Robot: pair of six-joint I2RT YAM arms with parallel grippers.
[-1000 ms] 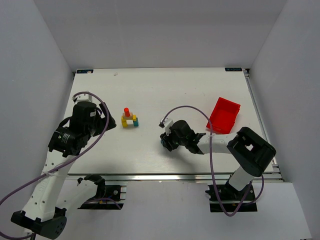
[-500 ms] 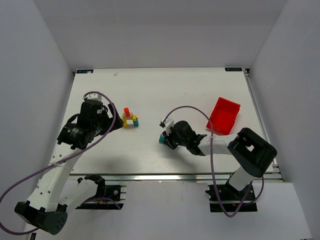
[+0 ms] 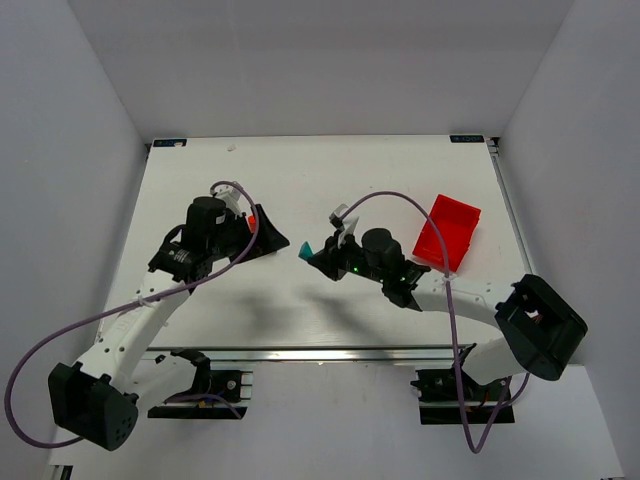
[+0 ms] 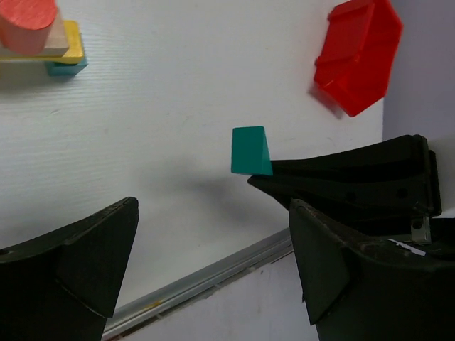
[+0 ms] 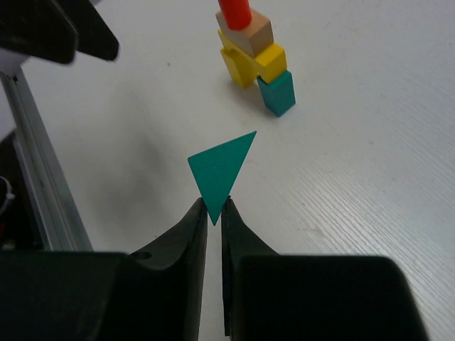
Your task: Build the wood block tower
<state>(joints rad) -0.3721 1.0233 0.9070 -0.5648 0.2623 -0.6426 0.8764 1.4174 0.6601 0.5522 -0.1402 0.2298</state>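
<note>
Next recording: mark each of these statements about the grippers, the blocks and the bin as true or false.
1. The right gripper is shut on the teal triangle. True.
2. The left gripper is shut. False: its jaws stand wide open, with nothing between them.
3. A red cylinder tops the tower. True.
4. The teal triangle lies in the red bin. False: the right gripper pinches it by one corner, well apart from the bin.

A red bin [image 3: 448, 232] sits on the white table [image 3: 400, 170].
</note>
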